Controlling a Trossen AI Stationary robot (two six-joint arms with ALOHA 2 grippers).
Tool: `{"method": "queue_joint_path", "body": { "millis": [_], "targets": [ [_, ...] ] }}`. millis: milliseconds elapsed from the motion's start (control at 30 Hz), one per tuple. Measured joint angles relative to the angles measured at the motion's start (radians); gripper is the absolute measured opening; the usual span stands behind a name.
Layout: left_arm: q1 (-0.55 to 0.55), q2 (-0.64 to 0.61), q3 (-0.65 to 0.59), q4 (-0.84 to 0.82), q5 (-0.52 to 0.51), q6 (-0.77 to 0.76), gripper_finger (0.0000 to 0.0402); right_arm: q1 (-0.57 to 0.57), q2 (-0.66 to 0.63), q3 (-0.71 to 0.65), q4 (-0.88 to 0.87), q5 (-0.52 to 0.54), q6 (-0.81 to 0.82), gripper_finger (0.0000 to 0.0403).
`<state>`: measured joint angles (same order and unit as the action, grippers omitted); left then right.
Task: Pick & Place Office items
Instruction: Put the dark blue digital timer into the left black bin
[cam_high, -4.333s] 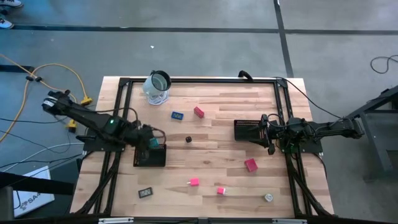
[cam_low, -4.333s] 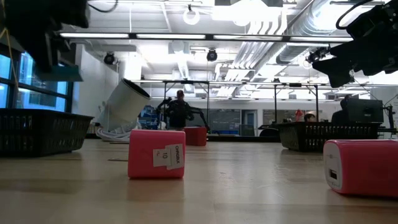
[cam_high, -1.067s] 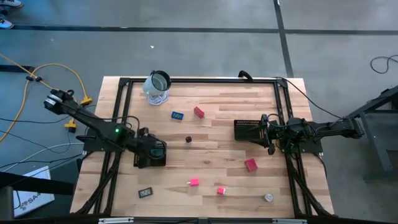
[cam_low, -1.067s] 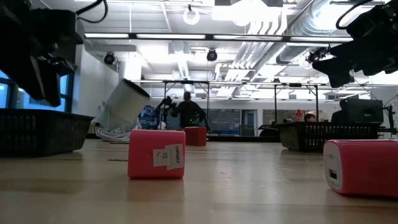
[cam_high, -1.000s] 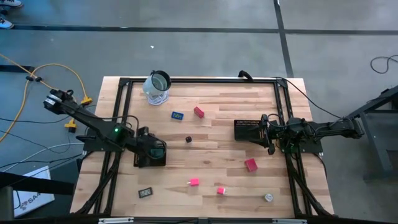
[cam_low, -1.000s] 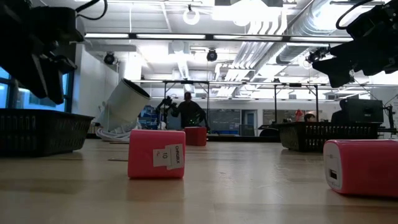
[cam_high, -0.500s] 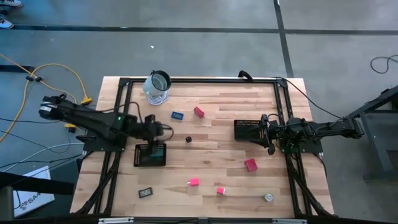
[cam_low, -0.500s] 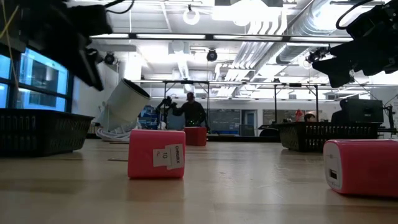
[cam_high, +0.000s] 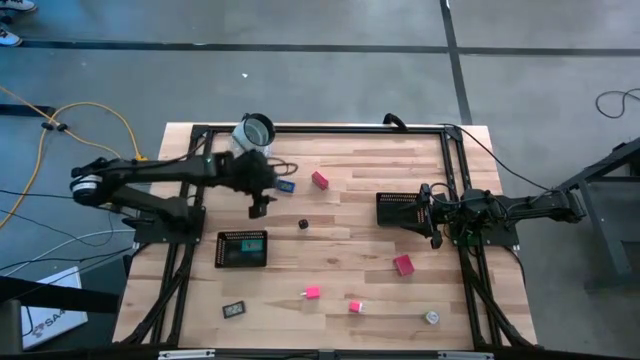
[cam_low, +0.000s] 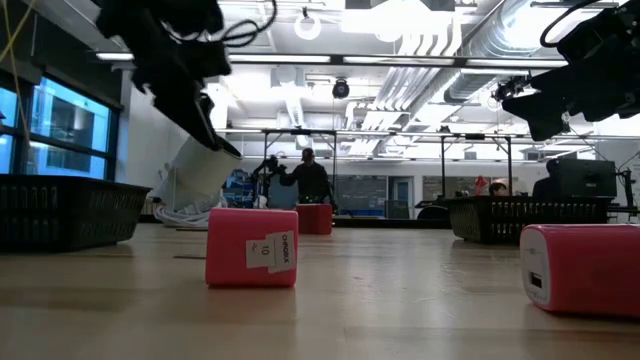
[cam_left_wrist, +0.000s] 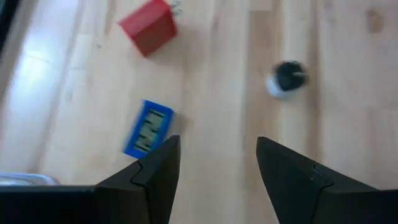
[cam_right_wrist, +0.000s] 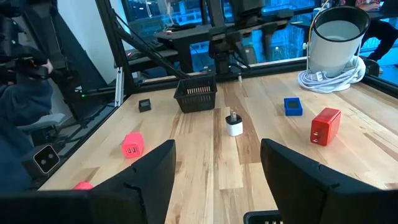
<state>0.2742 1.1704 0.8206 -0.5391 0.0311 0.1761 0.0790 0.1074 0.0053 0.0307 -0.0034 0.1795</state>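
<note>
The left gripper (cam_high: 257, 203) hangs spread and empty off to one side of the blue block (cam_high: 286, 186) — still moving; the right gripper (cam_high: 432, 215), fingers parted, idles by its mesh tray (cam_high: 394, 209).

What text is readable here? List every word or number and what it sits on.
"10": on the white label of the pink block, low view.
Smaller sideways print beside it on that label: too small to read.
Markings on the blue block, left wrist view: blurred, unreadable.
Nothing else is legible.
</note>
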Motion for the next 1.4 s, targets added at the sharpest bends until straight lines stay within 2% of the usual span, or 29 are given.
{"method": "queue_joint_path", "body": {
  "millis": [300, 633, 1400],
  "targets": [
    [0.139, 0.192, 0.108, -0.005, 0.097, 0.210, 0.0203, 0.000, 0.000, 0.000, 0.000, 0.000, 0.000, 0.0223],
    [0.255, 0.318, 0.122, -0.015, 0.177, 0.251, 0.0203, 0.000, 0.000, 0.000, 0.000, 0.000, 0.000, 0.0223],
    [0.241, 0.398, 0.127, 0.045, 0.115, 0.360, 0.0203, 0.000, 0.004, 0.000, 0.000, 0.001, 0.000, 0.0223]
  ]
}}
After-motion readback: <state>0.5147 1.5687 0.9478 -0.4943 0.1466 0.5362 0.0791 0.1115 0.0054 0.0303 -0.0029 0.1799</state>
